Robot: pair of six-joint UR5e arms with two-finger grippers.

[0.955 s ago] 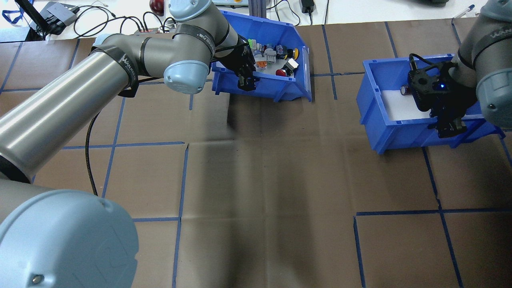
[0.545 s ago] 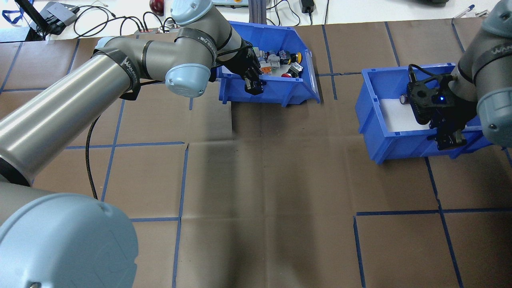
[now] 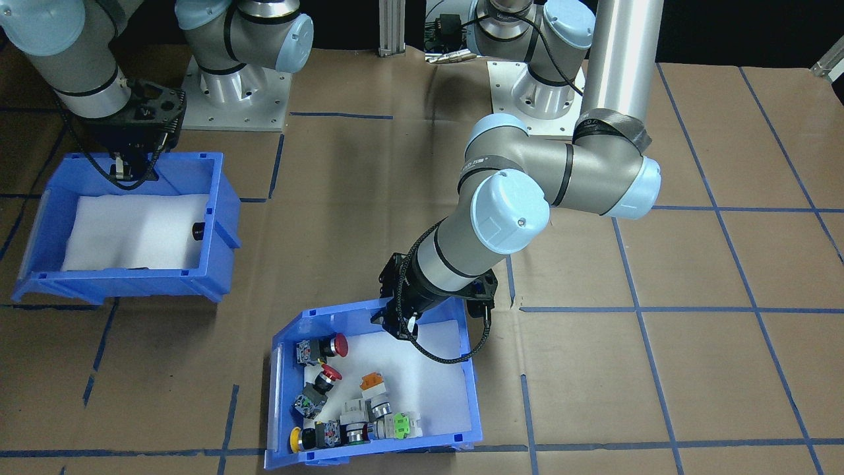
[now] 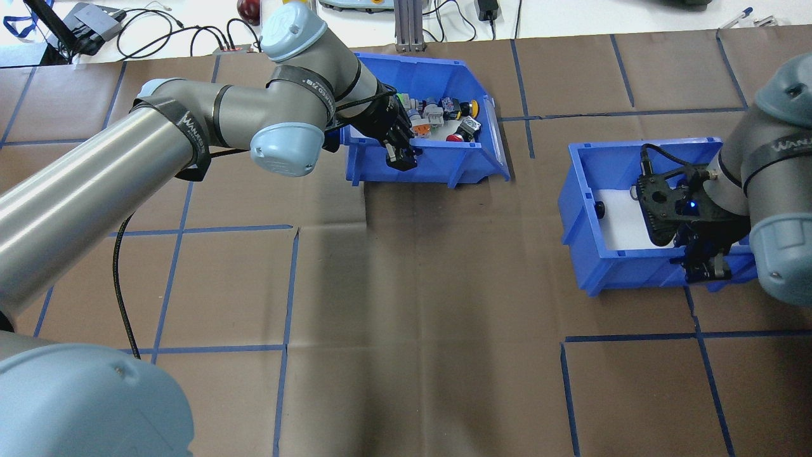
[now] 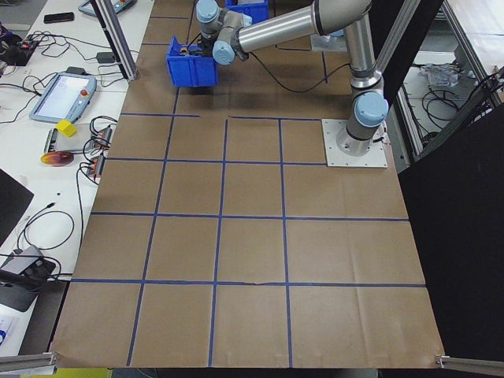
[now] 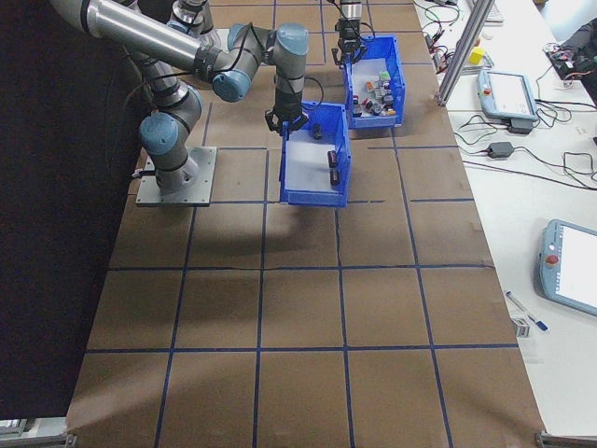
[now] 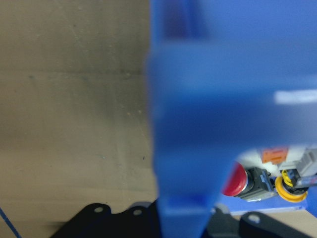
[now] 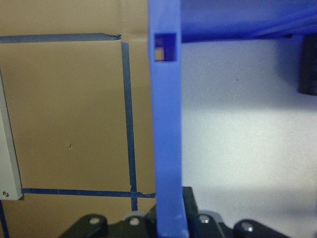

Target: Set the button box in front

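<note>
Left gripper (image 4: 402,155) is pinched tight on the near wall of the button box (image 4: 438,158), with the buttons (image 4: 438,114) just past its fingers. Right gripper (image 4: 703,266) grips the near wall of the other bin (image 4: 587,203) the same way.

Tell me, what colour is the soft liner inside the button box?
White foam liner in the blue plastic button box, clearest in the front-facing view.

On the brown, blue-taped worktop (image 4: 412,285), the button box (image 4: 438,162) is seen at 12 o'clock and a second blue bin (image 4: 609,270) at 3 o'clock.
</note>
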